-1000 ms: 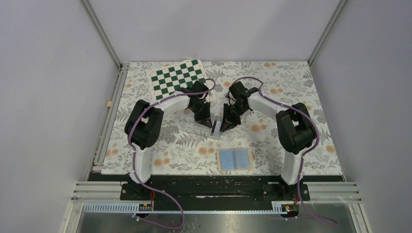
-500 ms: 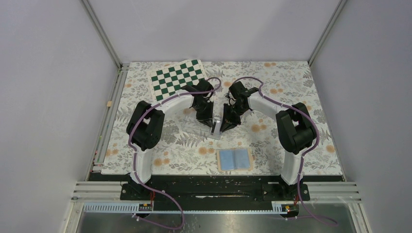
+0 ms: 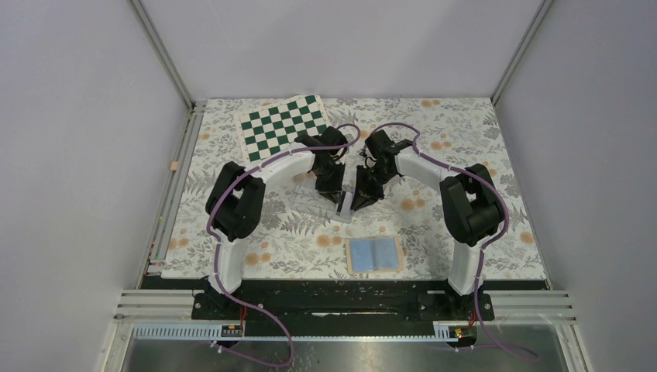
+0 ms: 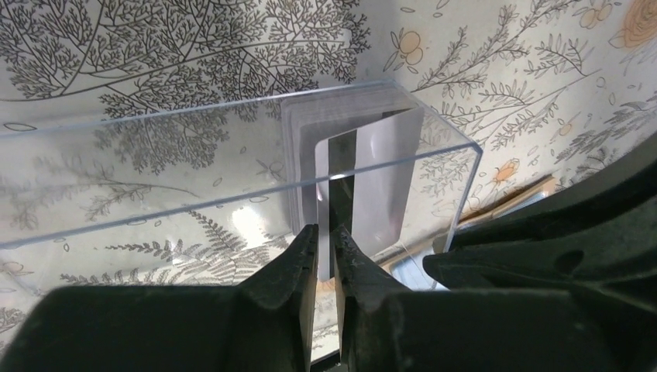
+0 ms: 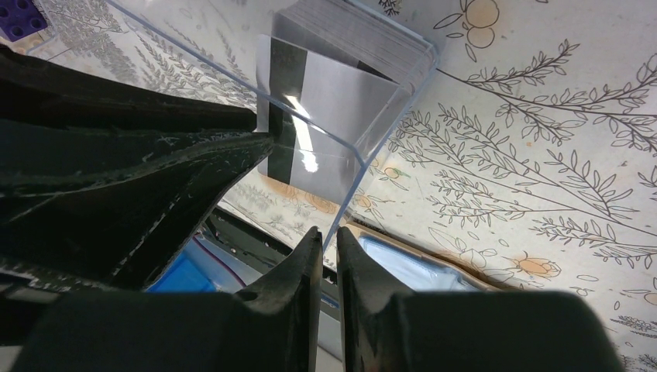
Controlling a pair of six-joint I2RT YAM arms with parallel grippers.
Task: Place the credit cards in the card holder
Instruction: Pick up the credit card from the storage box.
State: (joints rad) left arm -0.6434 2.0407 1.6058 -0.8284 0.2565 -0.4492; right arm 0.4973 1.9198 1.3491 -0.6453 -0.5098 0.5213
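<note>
The left gripper (image 4: 326, 234) is clenched on the near edge of one pale, thin rectangular credit card (image 4: 376, 182) with a black stripe, which stands on edge inside the clear rectangular plastic box (image 4: 194, 128). Just beyond it, a stack of other cards (image 4: 341, 99) leans against the box's end wall. The right gripper (image 5: 328, 236) pinches that thin end wall from outside. The tan folding card holder (image 3: 374, 254) lies open, blue inside up, apart from both grippers towards the arm bases.

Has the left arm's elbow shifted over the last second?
Yes. The left arm's elbow swung right, away from the table's left edge, toward the clear box.
</note>
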